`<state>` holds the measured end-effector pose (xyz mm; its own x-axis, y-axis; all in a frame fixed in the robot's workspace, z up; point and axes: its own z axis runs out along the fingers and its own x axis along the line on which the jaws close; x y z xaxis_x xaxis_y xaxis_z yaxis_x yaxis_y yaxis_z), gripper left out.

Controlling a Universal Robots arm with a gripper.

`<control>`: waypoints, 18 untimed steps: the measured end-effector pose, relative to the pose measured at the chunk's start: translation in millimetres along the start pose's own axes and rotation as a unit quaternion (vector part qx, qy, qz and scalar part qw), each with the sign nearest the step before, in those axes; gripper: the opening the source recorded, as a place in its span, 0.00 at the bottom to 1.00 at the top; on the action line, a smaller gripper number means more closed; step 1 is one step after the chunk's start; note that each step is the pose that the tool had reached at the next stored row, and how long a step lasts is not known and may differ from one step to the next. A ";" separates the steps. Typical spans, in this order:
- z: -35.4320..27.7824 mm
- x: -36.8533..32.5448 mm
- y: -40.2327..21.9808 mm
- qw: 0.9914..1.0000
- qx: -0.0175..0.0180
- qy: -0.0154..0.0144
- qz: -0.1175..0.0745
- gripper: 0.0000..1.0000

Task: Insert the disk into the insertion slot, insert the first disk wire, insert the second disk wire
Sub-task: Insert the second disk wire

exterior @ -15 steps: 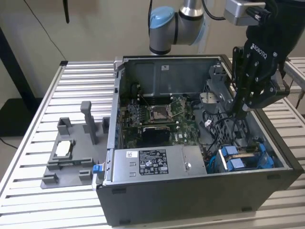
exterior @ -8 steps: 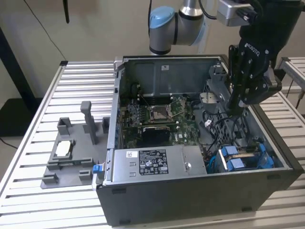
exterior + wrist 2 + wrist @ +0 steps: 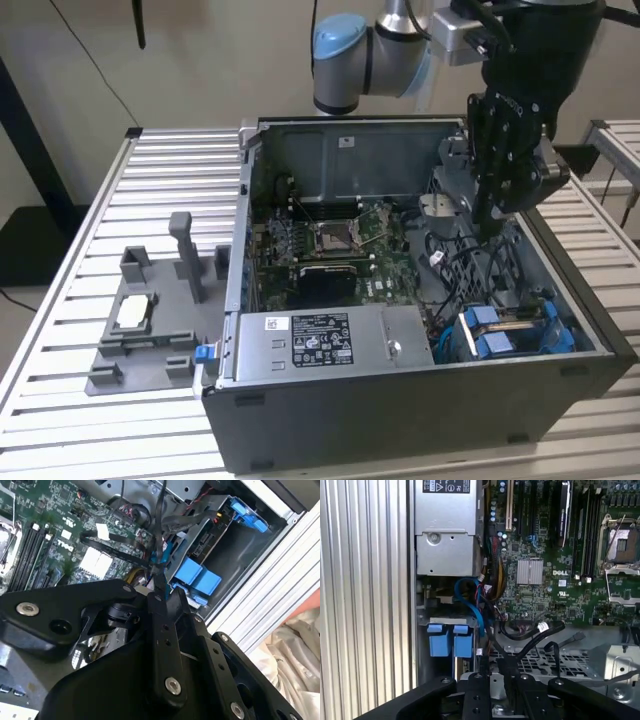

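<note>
**A:** Where is the hand just now?

**B:** Down inside the open computer case (image 3: pixel 400 425), at the far corner on the exterior view's right. The hand (image 3: pixel 490 222) points downward, with its black fingers (image 3: pixel 161 615) among loose cables.

**A:** Wide or narrow?

**B:** Narrow. In both wrist views the fingers are part open around a black wire (image 3: pixel 160 530), not yet closed on it. The wire runs on from the tips into the case. I cannot tell whether its far end is plugged in anywhere.

**A:** And the disk?

**B:** The disk (image 3: pixel 508 332) sits in the insertion slot (image 3: pixel 200 517), with the blue tabs of its carrier showing. In the exterior view it lies lower than the hand and nearer the camera. It is near the hand but apart from it. In the second wrist view it lies just past the fingertips, beside the wire between them.

**A:** What else is near the hand?

**B:** The motherboard (image 3: pixel 330 240) lies flat in the case, to the exterior view's left of the hand. The grey power-supply box (image 3: pixel 320 340) runs along the near wall, further from the hand than the disk. Outside the case, well apart from the hand, a grey fixture (image 3: pixel 150 320) stands on the slatted bench (image 3: pixel 170 170).
</note>
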<state>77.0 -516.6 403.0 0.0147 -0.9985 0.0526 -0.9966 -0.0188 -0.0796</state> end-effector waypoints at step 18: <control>15.9 -6.6 16.2 0.999 0.044 0.007 -0.002 0.27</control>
<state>62.0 -511.2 385.5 0.0165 -0.9976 0.0679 -0.9857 -0.0276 -0.1664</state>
